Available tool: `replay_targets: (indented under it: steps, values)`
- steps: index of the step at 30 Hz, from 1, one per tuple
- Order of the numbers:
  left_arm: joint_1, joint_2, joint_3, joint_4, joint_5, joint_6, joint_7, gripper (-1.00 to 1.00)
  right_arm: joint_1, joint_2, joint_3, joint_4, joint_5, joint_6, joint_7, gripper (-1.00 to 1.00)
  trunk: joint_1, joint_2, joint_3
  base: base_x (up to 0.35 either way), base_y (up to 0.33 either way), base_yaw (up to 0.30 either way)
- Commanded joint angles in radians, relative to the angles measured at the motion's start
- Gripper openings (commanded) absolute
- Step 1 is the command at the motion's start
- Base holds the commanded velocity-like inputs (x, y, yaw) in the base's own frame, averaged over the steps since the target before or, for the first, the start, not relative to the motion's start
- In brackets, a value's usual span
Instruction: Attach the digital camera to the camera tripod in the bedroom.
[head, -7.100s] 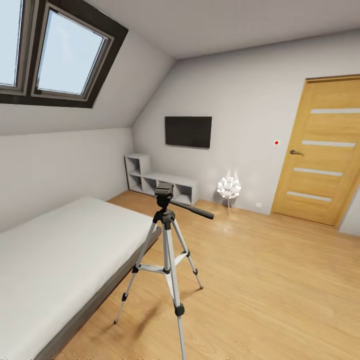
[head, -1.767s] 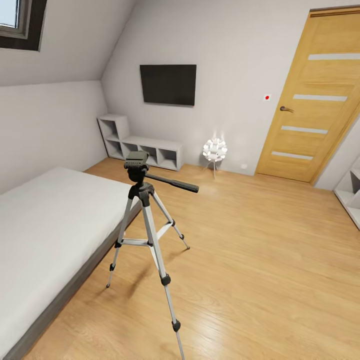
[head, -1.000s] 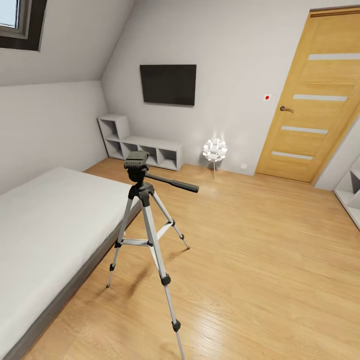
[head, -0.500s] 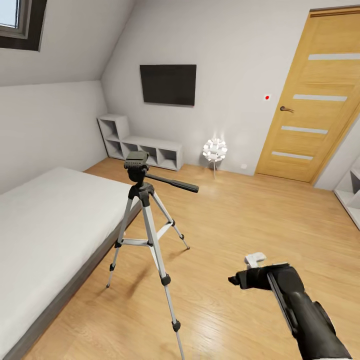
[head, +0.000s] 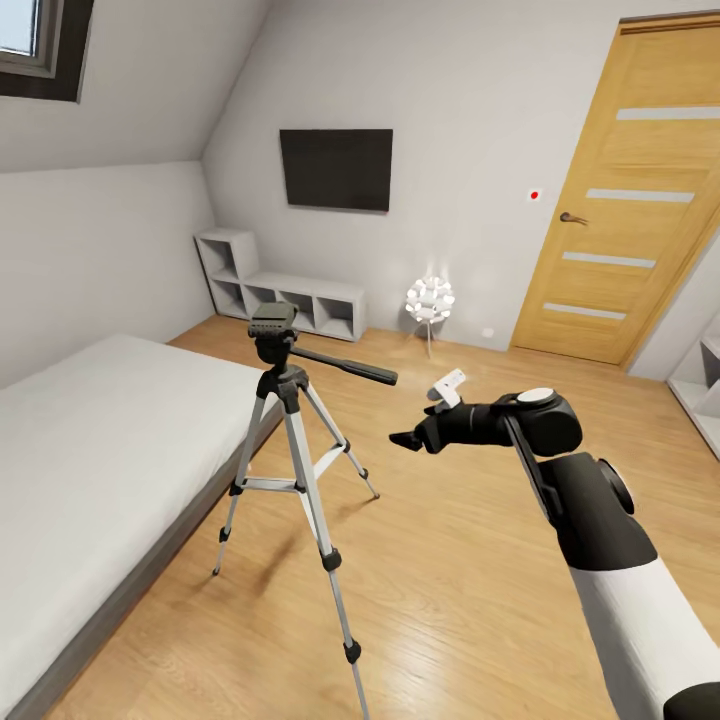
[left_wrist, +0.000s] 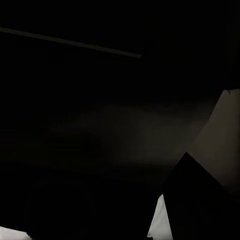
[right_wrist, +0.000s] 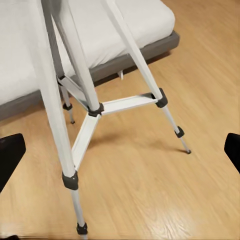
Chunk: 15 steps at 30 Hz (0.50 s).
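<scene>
My right gripper (head: 412, 438), black-fingered, hangs in the air with its jaws spread wide and nothing between them. Just beyond it stands the tall silver-legged camera tripod (head: 295, 470) with its black head bare, beside the low grey bed (head: 90, 470). I judge the task barely begun: the camera is nowhere I can see. My left gripper's state I cannot tell.

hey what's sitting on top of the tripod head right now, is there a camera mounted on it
Nothing is mounted: the flat top plate of the silver-legged tripod with the black head is bare. The black right gripper hangs beside it with open, empty fingers. The tripod's legs stand on the wood floor.
</scene>
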Motion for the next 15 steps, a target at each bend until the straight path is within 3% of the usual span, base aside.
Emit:
replay_targets:
  steps: [1,12,14,15]
  values:
    - [-0.001,0.0,0.006,0.0,-0.002,-0.003,0.0,-1.0,-0.002,0.0,0.005,-0.001,0.011,0.003,0.01,1.0,0.001,-0.002,-0.002,0.0,0.0,0.0]
    - [-0.001,0.0,0.006,0.0,-0.003,-0.003,0.0,-1.0,-0.003,0.007,0.038,0.0,0.006,0.003,0.046,1.0,0.001,-0.002,-0.002,0.0,0.0,0.0]
    - [-0.001,0.001,0.006,0.0,-0.003,-0.003,0.0,-1.0,-0.003,0.009,0.071,0.0,0.006,0.003,0.068,1.0,0.001,-0.002,-0.002,0.0,0.0,0.0]
    - [-0.001,0.001,0.006,0.0,-0.003,-0.003,0.0,-1.0,-0.003,0.012,0.127,0.0,0.005,0.003,0.14,1.0,0.001,-0.002,-0.002,0.0,0.0,0.0]
